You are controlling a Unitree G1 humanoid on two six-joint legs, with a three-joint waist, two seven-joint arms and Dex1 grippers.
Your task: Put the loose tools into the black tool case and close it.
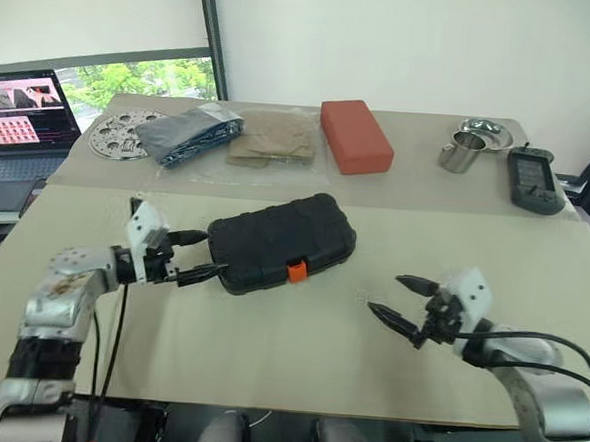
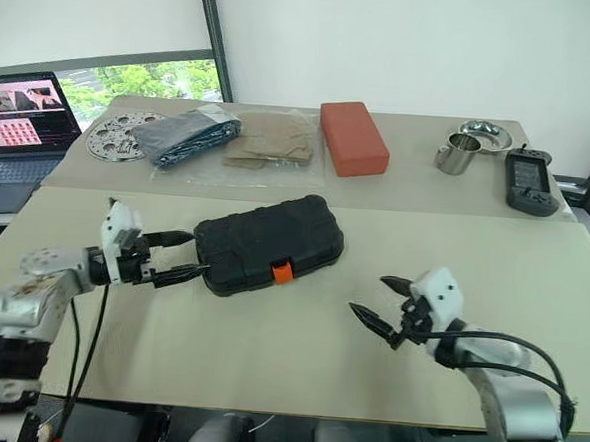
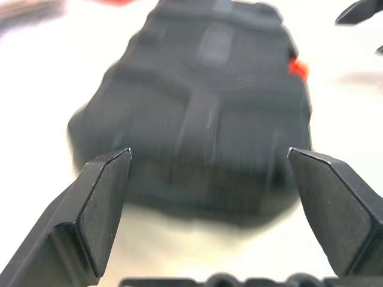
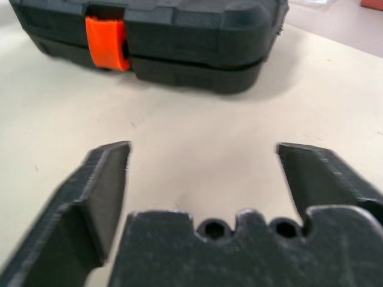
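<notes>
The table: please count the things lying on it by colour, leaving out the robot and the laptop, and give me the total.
Black or dark: 2, the closed tool case and the handheld device.
Red: 1, the block.
Silver metal: 3, the cup, the bowl and the perforated disc.
Grey-blue: 1, the folded cloth.
Tan: 1, the bagged cloth.
Total: 8.

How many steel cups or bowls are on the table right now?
2: a steel cup at the far right of the table, and a steel bowl just behind it, touching or overlapping.

No legible text, labels or numbers anywhere
</notes>
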